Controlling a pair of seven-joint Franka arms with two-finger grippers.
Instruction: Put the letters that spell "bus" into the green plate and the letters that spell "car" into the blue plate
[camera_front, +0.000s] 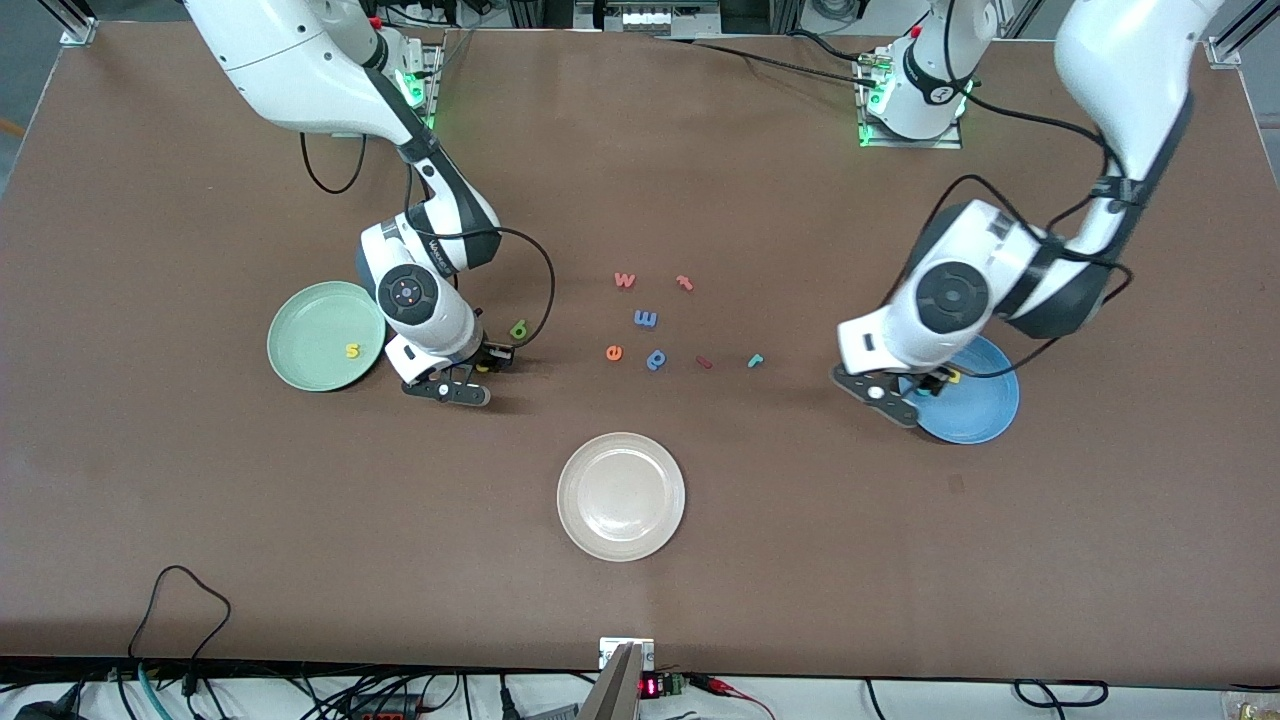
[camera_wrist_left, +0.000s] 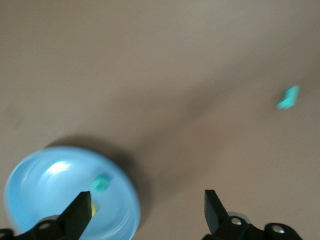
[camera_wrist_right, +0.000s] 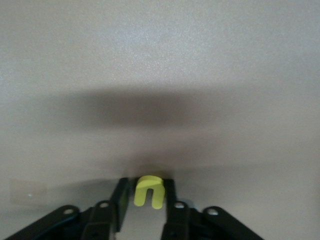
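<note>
Two flat black fingers of the right gripper (camera_wrist_right: 148, 200) are closing on the yellow "u" (camera_wrist_right: 149, 191); the left gripper (camera_wrist_left: 145, 212) gapes over the glossy round blue plate (camera_wrist_left: 45, 190).

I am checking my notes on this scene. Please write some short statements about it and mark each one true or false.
1. The right gripper is closing on the yellow "u". True.
2. The left gripper holds the teal "r". False: it is open and holds nothing; the "r" lies on the table.
3. The "s" lies in the green plate. True.
4. The "b" is in the green plate. False: it lies on the table beside the right gripper.
5. The white plate holds a letter. False: no letter is in it.
</note>
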